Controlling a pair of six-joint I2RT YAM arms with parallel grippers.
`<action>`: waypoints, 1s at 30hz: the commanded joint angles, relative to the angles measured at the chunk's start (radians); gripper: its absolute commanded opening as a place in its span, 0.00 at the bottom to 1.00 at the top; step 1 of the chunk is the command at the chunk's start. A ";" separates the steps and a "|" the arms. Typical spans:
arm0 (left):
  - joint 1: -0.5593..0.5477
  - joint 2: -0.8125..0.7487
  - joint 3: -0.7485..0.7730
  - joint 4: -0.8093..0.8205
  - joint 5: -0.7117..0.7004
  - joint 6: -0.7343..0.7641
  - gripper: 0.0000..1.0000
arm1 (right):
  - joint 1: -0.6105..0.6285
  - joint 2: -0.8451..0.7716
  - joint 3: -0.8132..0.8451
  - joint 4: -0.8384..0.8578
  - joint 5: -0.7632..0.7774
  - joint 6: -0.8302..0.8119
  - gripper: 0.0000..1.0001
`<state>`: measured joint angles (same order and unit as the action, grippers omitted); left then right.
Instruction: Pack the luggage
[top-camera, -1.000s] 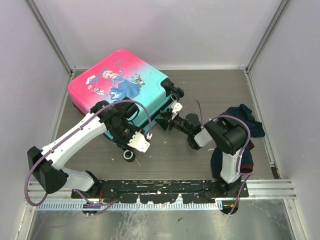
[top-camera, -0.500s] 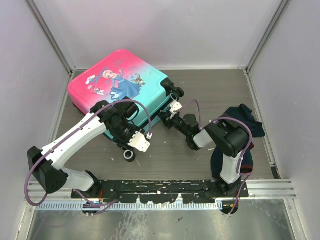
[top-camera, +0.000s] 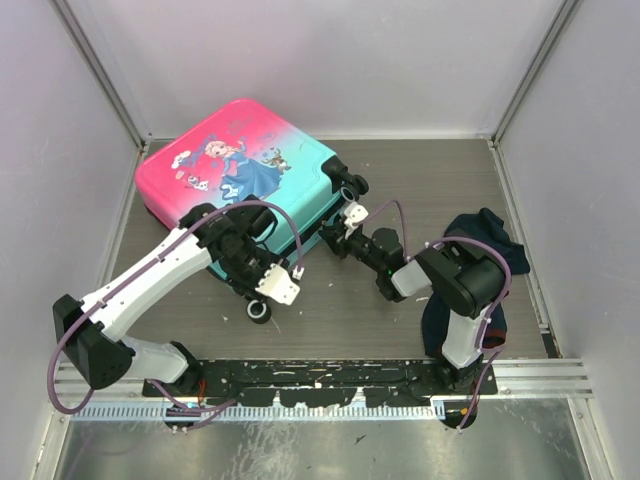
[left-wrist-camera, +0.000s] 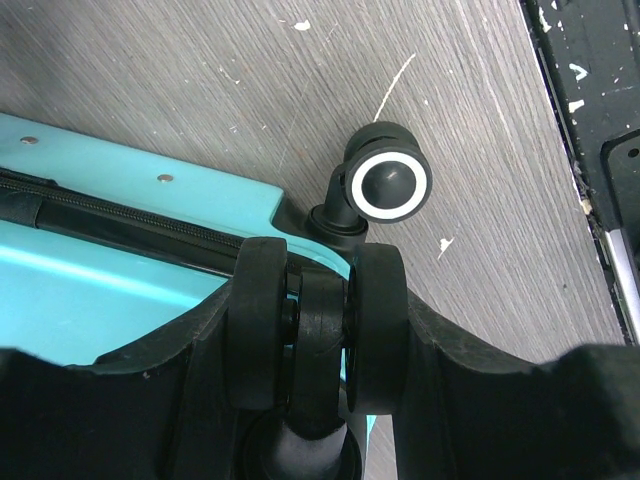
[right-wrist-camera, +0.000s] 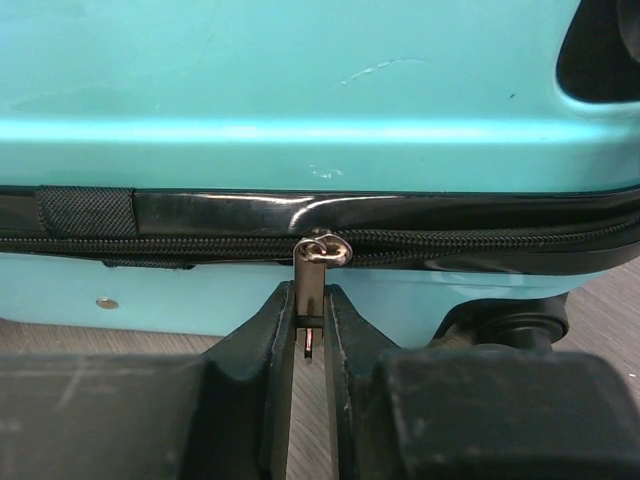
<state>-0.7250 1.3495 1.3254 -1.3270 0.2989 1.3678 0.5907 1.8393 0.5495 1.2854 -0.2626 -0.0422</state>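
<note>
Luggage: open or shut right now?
Shut. The luggage lies flat, shells together, no lining showing. The right gripper pinches the zipper pull; how far round it is zipped, cannot tell.

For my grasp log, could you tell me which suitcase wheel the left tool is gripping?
The wheel by the turquoise shell, pinched in the left tool; the white-ringed wheel beside it is free.

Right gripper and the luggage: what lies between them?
Only the metal zipper pull, pinched in the right gripper and hanging from the slider on the luggage zip; the right wrist view shows it.
</note>
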 joint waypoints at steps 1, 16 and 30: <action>0.020 -0.041 -0.006 0.050 0.015 -0.112 0.00 | -0.004 -0.100 -0.001 0.108 -0.160 0.065 0.01; 0.033 -0.013 0.002 0.076 0.031 -0.162 0.00 | 0.020 -0.138 0.003 -0.074 -0.379 0.206 0.01; 0.086 -0.070 -0.066 -0.038 0.016 -0.035 0.00 | -0.400 -0.088 0.135 -0.292 -0.269 0.211 0.01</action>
<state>-0.6800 1.3132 1.2747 -1.2793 0.3576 1.3888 0.2832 1.7416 0.6296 0.9989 -0.6422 0.1726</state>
